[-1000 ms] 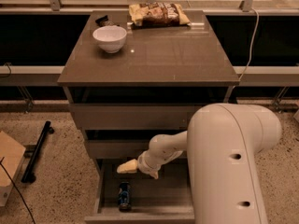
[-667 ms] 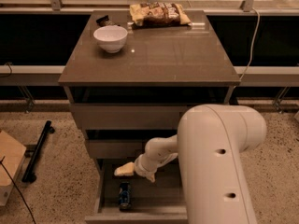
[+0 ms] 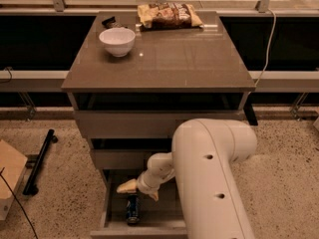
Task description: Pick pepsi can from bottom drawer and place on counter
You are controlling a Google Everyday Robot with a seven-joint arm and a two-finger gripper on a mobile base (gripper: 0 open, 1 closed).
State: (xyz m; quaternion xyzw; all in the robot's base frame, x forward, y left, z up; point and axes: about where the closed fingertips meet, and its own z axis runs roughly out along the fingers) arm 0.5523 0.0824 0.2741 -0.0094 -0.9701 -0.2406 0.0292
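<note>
The pepsi can (image 3: 132,209) lies on its side in the open bottom drawer (image 3: 144,229), near the drawer's left front. My gripper (image 3: 139,191) hangs inside the drawer just above and behind the can, its two tan fingers spread open and empty, one to the left and one to the right. My large white arm covers the drawer's right part. The counter (image 3: 169,59) is the glossy grey-brown top above.
A white bowl (image 3: 117,41) stands at the counter's back left with a small black object (image 3: 108,21) behind it. A chip bag (image 3: 167,15) lies at the back middle. The two upper drawers are shut. A black bar (image 3: 40,161) and a cardboard box (image 3: 9,177) lie on the floor to the left.
My gripper has moved left and down inside the bottom drawer, closer to the can. The can has not moved.
</note>
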